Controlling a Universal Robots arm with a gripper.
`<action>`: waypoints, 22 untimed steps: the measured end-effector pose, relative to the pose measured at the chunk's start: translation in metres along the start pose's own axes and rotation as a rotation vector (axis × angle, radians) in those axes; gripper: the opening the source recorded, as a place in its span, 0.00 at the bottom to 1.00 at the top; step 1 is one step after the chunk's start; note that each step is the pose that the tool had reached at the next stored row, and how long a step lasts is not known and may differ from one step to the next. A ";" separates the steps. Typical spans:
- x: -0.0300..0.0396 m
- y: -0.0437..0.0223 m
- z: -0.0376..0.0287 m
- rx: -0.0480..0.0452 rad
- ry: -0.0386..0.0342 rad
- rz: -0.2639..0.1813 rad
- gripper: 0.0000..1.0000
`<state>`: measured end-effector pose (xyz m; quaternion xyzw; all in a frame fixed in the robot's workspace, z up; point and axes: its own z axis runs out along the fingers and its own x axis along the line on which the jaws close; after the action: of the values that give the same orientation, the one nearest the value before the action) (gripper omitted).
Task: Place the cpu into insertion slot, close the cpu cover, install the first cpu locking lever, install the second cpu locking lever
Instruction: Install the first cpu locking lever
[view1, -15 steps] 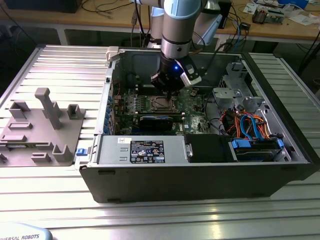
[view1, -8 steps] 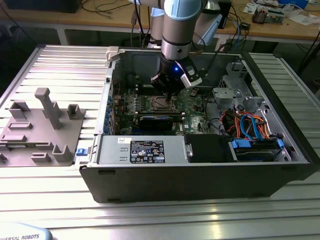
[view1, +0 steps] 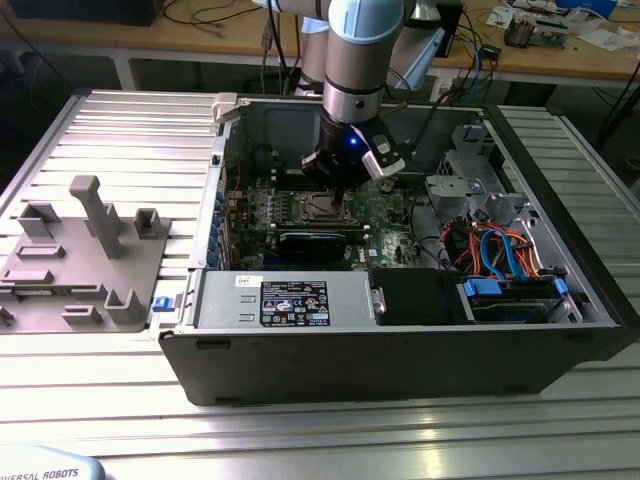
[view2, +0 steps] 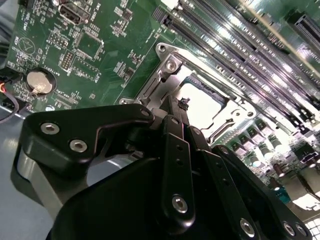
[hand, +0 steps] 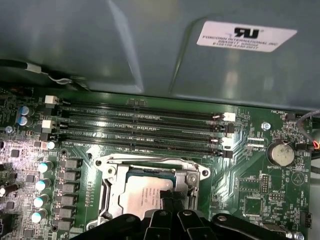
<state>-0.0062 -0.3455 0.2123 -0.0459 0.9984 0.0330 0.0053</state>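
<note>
Hanging low inside the open computer case (view1: 400, 340), the hand (view2: 184, 106) sits right over the insertion slot (hand: 150, 192) on the green circuit board (view2: 100, 55). In both wrist views its black fingers (hand: 167, 200) are drawn together to a narrow point with no gap to speak of between the tips, and nothing can be seen held between them. The tips reach down at the socket's edge — whether they actually touch it I cannot tell.

The cpu (hand: 142, 197) lies flat in the slot, its pale metal top showing through the cut-out of the cpu cover (view2: 172, 67), which lies down over it with its silvery frame around the chip. Long memory slots (hand: 145, 127) run beside the socket, and a round coin battery (hand: 279, 154) sits farther along the board.

In the exterior view the case rests on a ribbed metal worktop (view1: 120, 140), with a grey plastic fixture (view1: 85, 255) well apart on the exterior view's left.
</note>
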 end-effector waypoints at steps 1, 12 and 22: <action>0.0001 -0.0014 -0.0002 0.0000 0.0000 0.000 0.11; 0.0003 -0.0034 -0.0070 0.0000 0.0000 0.000 0.11; 0.0001 -0.0028 -0.0167 0.0001 0.0001 0.000 0.11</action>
<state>-0.0062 -0.3494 0.2287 -0.0459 0.9984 0.0330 0.0053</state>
